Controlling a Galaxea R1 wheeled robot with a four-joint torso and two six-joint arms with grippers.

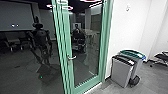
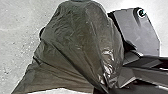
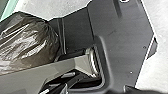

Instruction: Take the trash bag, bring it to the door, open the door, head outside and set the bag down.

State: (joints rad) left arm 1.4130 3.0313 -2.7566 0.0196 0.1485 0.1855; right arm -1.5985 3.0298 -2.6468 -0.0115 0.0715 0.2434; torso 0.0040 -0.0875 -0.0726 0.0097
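Because its thin plastic creases and shines, the dark trash bag (image 2: pixel 77 45) should handle as soft, slippery and easy to tear, probably fairly light; take hold where the folds gather. It is beside the robot's base (image 3: pixel 120 52), over the pale floor (image 2: pixel 20 25); whether it hangs or rests, I cannot tell. Nor can I tell if the left pincer or the right pincer is wide, narrow or holding it. Ahead stands the green-framed glass door (image 1: pixel 87 85) with its lever handle (image 1: pixel 72 58), waste bins (image 1: pixel 121 72) nearby.
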